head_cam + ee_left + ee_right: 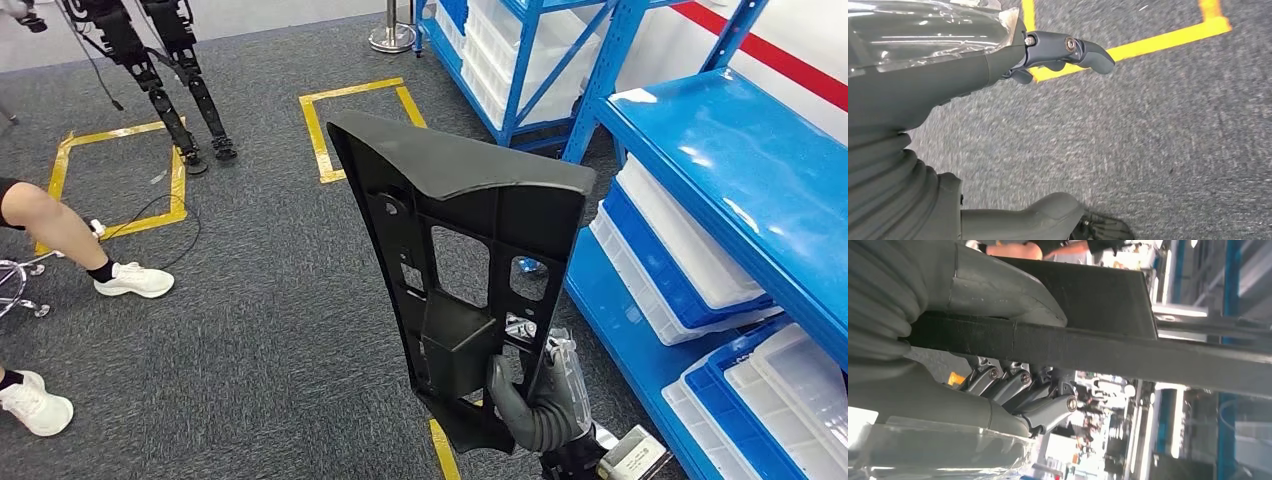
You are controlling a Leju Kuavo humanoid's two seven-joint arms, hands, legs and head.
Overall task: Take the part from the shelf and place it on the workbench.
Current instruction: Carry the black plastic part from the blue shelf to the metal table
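Right hand [540, 395] grips the black part [465, 270] by its near lower end; in the head view I see its long axis upright, beside the blue shelf [740, 170]. Left wrist view: left hand [998, 65] holds nothing, fingers loosely curled over carpet. Right wrist view: thumb and fingers [1018, 390] clamp the part's edge.

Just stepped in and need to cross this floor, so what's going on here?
The robot's right hand grips a large black plastic part by its lower end and holds it upright over the grey carpet, beside the blue shelf with its white bins. Its left hand hangs empty above the carpet near yellow floor tape. No workbench is in sight. A seated person's legs are off to the left.
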